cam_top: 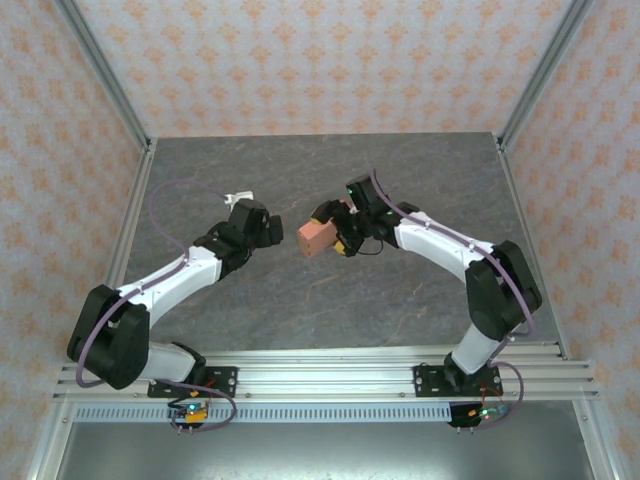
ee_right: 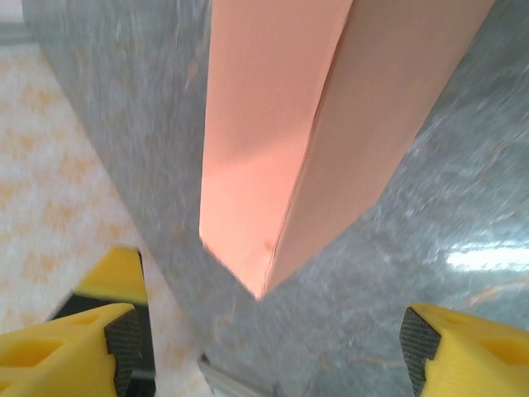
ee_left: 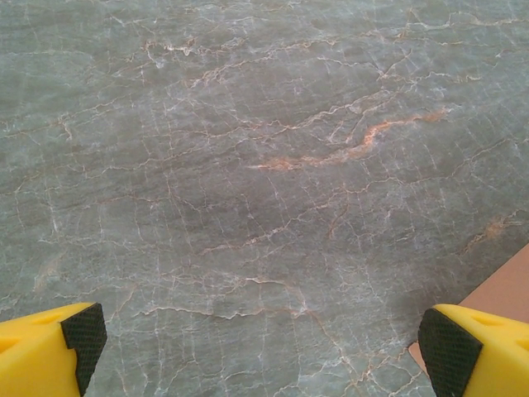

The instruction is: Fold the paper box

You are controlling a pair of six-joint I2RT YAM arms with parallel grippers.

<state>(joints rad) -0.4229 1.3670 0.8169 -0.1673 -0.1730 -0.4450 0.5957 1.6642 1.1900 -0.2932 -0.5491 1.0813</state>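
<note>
Fig. Paper box (cam_top: pixel 314 238), folded into a closed salmon-orange form, at approx. the centre of the table (cam_top: pixel 400 300), well apart from all four edges. It sits between the two grippers, just off the tips of the right gripper (cam_top: pixel 338 232).

Right wrist view: two box faces meet along a sharp crease (ee_right: pixel 310 141). The long axis runs away from the camera, and one corner points back into the gap between the fingers. Right jaws stand wide apart, pads clear of the card on both sides, so no grip. Judged: box is framed this way for release or a re-grip. Cannot tell whether it rests on the table or is propped.

Top view: the box is foreshortened. Its axis appears to lie roughly along the line from gripper to gripper.

Left gripper (cam_top: pixel 278 228) is just beside the box's other end, jaws fully apart and empty. One box corner (ee_left: pixel 506 296) shows by its right fingertip. Judged: placed to receive or steady the box.
</note>
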